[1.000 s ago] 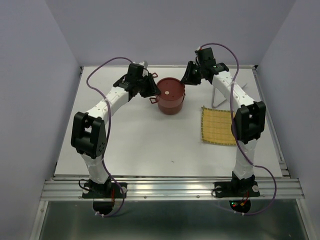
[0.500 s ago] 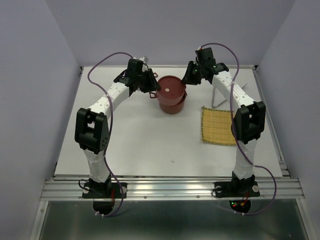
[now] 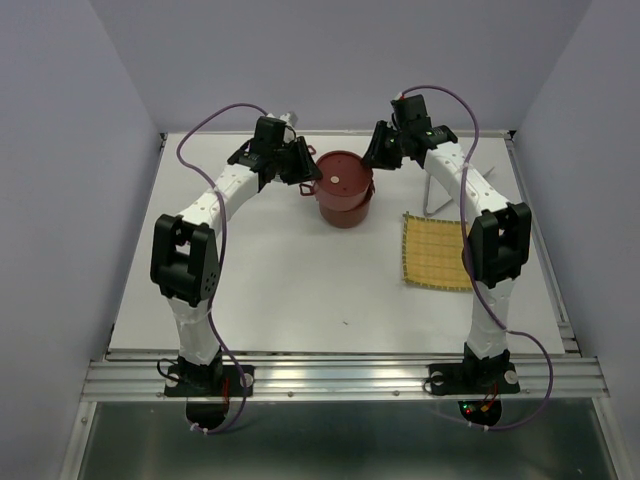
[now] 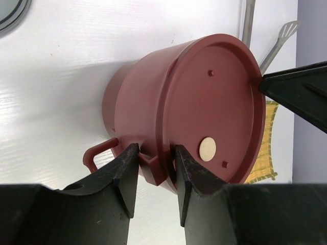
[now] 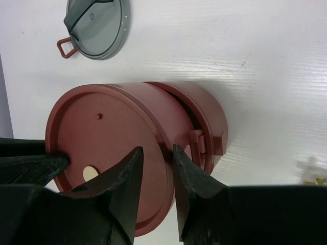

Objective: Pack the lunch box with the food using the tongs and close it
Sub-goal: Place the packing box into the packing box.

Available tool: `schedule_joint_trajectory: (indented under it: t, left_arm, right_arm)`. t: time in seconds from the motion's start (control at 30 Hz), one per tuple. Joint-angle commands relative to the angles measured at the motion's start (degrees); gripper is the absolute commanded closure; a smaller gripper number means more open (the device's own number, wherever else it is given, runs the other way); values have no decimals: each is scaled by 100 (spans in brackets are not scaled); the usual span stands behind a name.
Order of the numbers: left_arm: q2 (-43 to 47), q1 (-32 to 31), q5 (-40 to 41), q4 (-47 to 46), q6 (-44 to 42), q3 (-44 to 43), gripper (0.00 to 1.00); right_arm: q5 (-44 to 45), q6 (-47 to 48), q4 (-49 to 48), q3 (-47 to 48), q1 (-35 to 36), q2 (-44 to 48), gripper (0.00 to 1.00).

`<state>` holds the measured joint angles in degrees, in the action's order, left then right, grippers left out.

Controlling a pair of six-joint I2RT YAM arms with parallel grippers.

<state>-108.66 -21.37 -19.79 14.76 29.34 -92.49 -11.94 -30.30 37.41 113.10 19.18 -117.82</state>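
Note:
The dark-red lunch box (image 3: 345, 208) stands at the back middle of the table. Its upper tier and flat lid (image 3: 340, 178) sit tilted and shifted off the lower bowl (image 5: 212, 115). My left gripper (image 4: 156, 150) is shut on the small lug and lid rim at the box's left side (image 3: 305, 175). My right gripper (image 5: 157, 149) straddles the lid rim on the right side (image 3: 378, 158); whether its pads press on it I cannot tell. The silver tongs (image 3: 431, 190) lie behind the mat, also showing in the left wrist view (image 4: 248, 20). The food is out of view.
A yellow woven mat (image 3: 436, 250) lies at the right, under the right arm. A grey round lid with a red loop (image 5: 98, 23) rests near the back wall. A tiny dark speck (image 3: 345, 322) lies on the white table toward the front.
The box's upper tier and lid have moved back a little over the lower bowl. The left gripper has moved back with them. The right jaws have widened a little.

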Motion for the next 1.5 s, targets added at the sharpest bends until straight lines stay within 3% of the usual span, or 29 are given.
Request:
schedule_joint_trajectory:
  t: [0.0,0.07,0.2,0.3,1.1,1.47]
  left_arm:
    - [-331,-113,-236,114,-377,91,66]
    - [-366,-113,-271,36,-368,195,70]
    - [-436,-96,-376,-123,-324,354,88]
    - [-481,-105,-429,-140,-289,407,91]
    - [-366,-157,-473,-114,-280,451,94]
    - [-410,-157,-385,-88,-333,609,94]
  right_arm:
    - [-273,-125,-471,2,68,277,64]
    - [-291,-134,-480,-25,68,277,63]
    - [-335,-134,-576,-130,68,373,63]
    - [-282,-116,-568,-165,68,418,62]
    - [-71,-107,-586,-482,68,567,62]
    - [-53,-221,-603,-1245,68,778,62]
